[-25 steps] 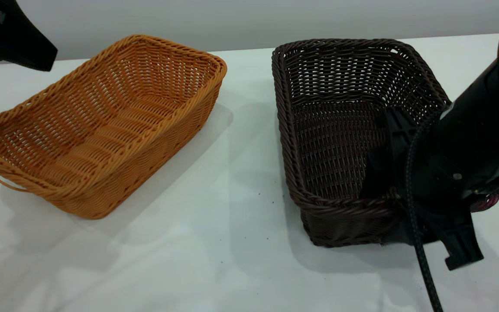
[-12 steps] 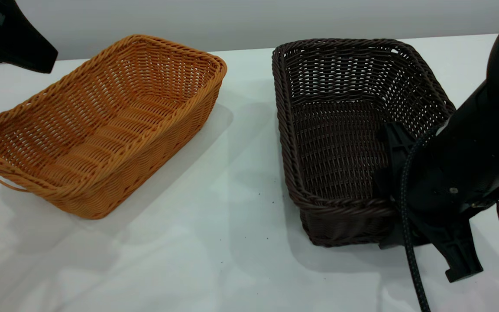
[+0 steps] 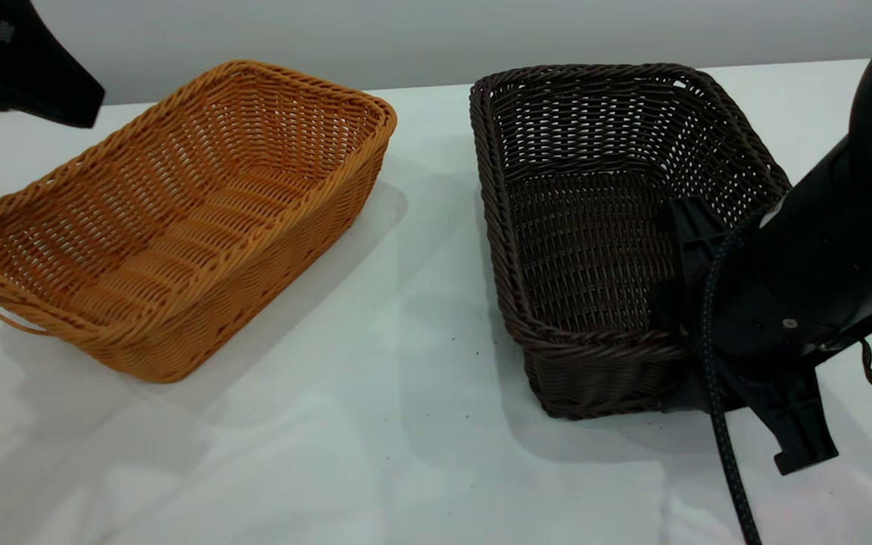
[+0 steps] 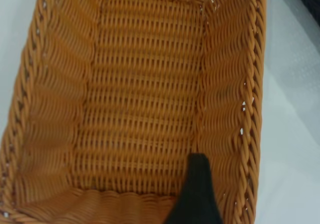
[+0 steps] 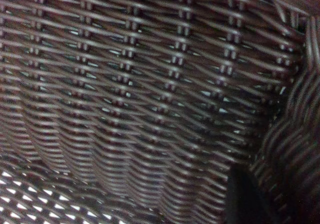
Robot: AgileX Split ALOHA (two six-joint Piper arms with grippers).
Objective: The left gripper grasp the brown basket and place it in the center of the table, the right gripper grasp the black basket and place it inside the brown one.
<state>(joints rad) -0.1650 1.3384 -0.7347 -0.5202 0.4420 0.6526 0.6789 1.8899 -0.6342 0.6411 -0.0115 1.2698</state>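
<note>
STEP: right tool (image 3: 697, 333) clamped on black basket (image 3: 595, 250) rim at 5 o'clock | left tool (image 4: 196, 194) over brown basket (image 3: 171, 219), finger state unclear | NEXT: brown basket to worktop (image 3: 406, 424) centre first

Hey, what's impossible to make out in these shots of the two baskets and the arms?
- Left gripper: the left wrist view shows one dark finger over the brown basket; the other is cut off by the frame edge. The exterior view cuts the arm at the corner.
- Right gripper: the arm's body hides where it meets the black basket's near right corner.
- Right wrist view: only close weave.
- Table: edges run out of frame.
</note>
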